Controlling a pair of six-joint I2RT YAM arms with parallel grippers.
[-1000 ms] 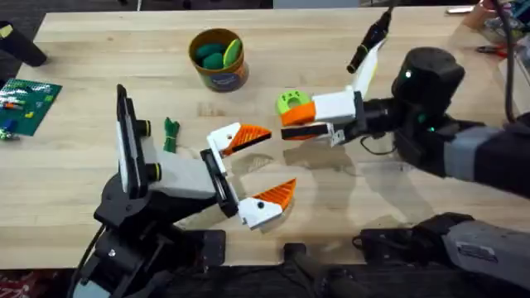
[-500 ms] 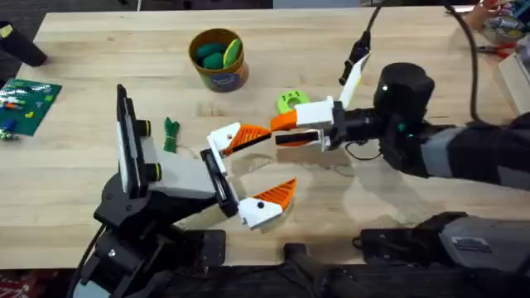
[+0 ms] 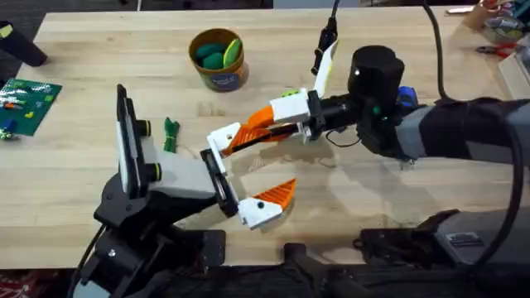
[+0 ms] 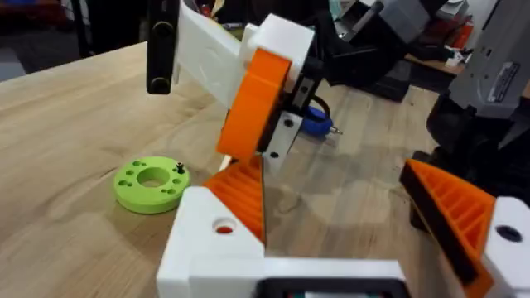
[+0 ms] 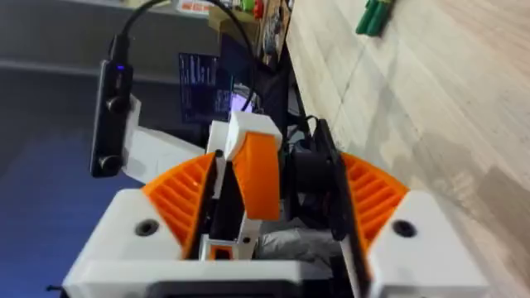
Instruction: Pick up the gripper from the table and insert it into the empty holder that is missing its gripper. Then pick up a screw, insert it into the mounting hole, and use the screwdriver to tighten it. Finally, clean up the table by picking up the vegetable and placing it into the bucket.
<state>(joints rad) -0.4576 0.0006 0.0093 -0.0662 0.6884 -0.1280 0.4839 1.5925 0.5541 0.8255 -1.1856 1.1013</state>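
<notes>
My right gripper (image 3: 259, 128) reaches in from the right and is open, holding no loose gripper. Its fingers are at the upper finger of my left gripper (image 3: 280, 159), which is open with nothing between its fingers. In the left wrist view the right gripper's finger hangs just above my own left finger. The empty holder is out of view. A screw (image 4: 179, 168) stands on a green disc (image 4: 151, 180). The blue screwdriver (image 3: 404, 98) lies behind the right arm. A green vegetable (image 3: 171, 132) lies by the left arm. The yellow bucket (image 3: 219, 60) holds green pieces.
A green circuit board (image 3: 29, 103) lies at the table's left edge, with a black object (image 3: 21, 41) behind it. Tools and cables (image 3: 497, 25) sit at the far right corner. Bare wood spreads along the far side between the bucket and the right arm.
The right arm has swung left, from beside the green disc to the left gripper's upper finger, now covering most of the disc from above. The left arm has stayed still.
</notes>
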